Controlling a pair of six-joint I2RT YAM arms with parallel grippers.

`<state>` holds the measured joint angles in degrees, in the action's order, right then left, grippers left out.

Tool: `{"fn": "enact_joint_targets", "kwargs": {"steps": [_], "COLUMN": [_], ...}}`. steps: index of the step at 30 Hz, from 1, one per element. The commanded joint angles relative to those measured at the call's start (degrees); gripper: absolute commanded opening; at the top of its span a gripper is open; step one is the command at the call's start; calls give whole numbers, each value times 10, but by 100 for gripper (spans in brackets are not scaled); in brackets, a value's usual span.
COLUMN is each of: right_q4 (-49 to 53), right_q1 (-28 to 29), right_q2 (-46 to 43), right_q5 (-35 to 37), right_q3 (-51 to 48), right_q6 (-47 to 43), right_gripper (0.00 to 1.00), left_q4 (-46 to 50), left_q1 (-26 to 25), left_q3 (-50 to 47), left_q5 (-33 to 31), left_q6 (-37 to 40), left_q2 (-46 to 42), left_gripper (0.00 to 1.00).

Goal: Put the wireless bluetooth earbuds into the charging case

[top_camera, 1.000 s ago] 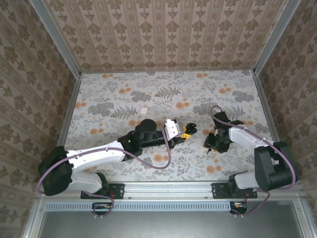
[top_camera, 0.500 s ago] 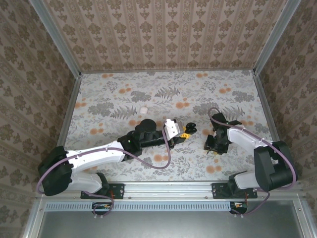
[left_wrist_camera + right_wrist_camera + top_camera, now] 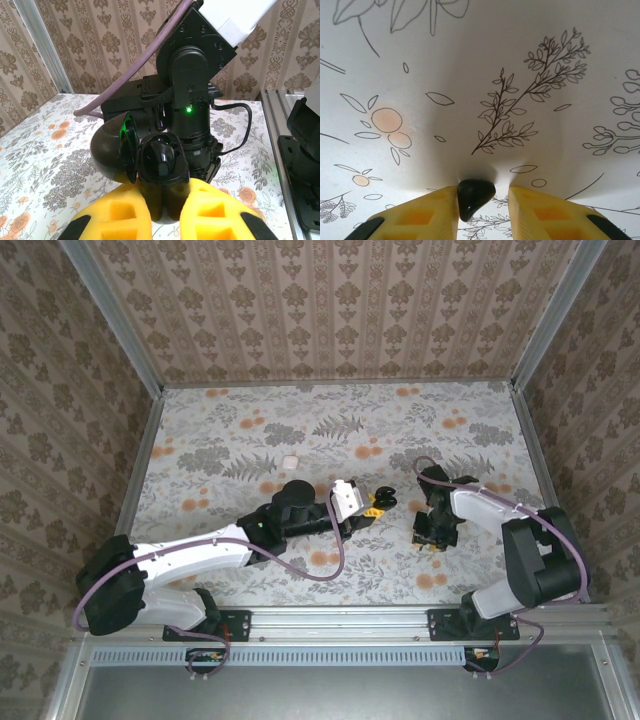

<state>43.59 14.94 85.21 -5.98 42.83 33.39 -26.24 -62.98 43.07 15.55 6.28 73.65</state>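
Observation:
The charging case (image 3: pixel 150 192) is black and glossy here, its round lid (image 3: pixel 110 150) swung open to the left. My left gripper (image 3: pixel 165 220) is shut on the case's body and holds it upright above the table, and it is also seen from above (image 3: pixel 378 504). A glossy black earbud (image 3: pixel 165 162) seems to sit in the case's well. A second black earbud (image 3: pixel 475 196) lies on the table between the yellow fingers of my right gripper (image 3: pixel 483 206). It touches the left finger (image 3: pixel 427 215), with a gap to the right finger (image 3: pixel 545 212). From above, the right gripper (image 3: pixel 428 535) points down at the table.
The right arm's black wrist (image 3: pixel 192 95) stands close behind the held case. A small white square (image 3: pixel 290 461) lies on the flowered tablecloth (image 3: pixel 330 430) further back. Patterned walls enclose three sides, and a metal rail (image 3: pixel 340 620) runs along the near edge.
The right gripper's fingers have drawn closer together round the earbud, and its wrist has shifted slightly left. The left arm and the case have not moved.

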Motion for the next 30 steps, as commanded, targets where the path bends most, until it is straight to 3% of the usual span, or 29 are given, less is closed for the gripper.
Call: {"fn": "enact_joint_targets", "kwargs": {"steps": [1, 30], "right_q4": [-31, 9], "right_q1": [12, 29], "right_q2": [25, 51], "right_q5": [1, 17], "right_q3": [14, 46], "right_q6": [0, -23], "right_gripper": [32, 30], "left_q4": [-14, -2], "left_q1": [-2, 0], "left_q3": [4, 5], "left_q5": [-5, -9], "left_q6": [14, 17], "left_q2": [-11, -14], "left_gripper": [0, 0]}}
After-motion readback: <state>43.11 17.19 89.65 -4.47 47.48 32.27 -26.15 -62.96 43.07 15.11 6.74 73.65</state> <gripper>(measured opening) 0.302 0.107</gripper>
